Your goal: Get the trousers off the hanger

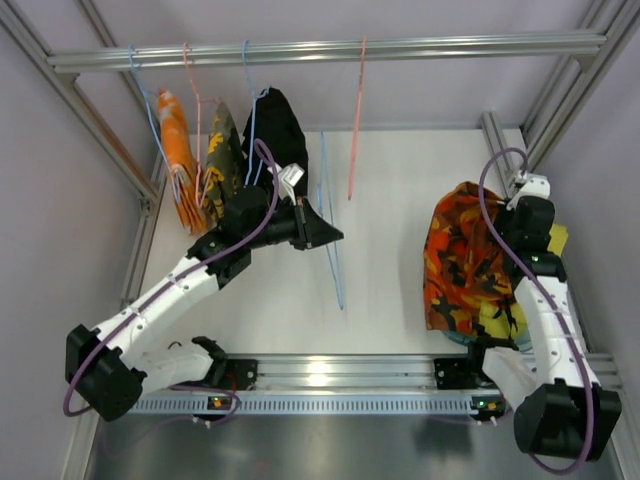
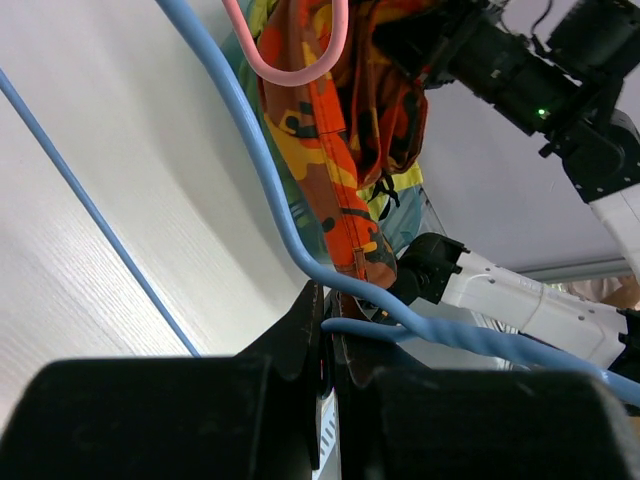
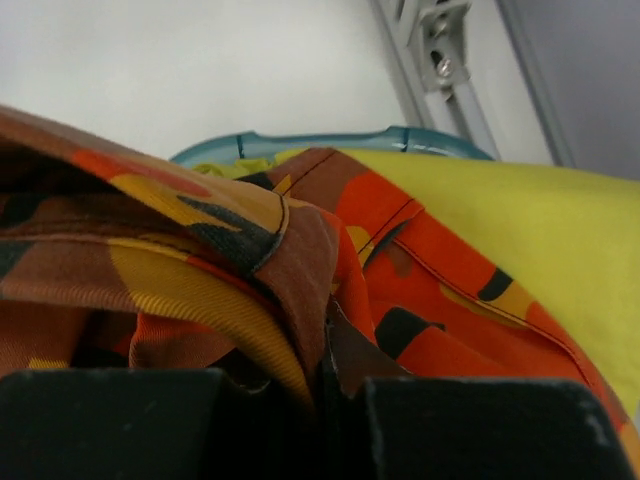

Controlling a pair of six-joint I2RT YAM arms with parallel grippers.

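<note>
at right edge, trousers (image 1: 462, 262) swallow right fingers (image 3: 480, 425)

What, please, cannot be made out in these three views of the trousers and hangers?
- Top view: fingertips of the right pincer, hidden under its own wrist.
- Right wrist view: the teal container, mostly covered by the camouflage trousers and a yellow garment.
- Left wrist view: the blue hanger, running off the top and right edges.
- Top view: lower part of the black garment, behind the left arm.
</note>
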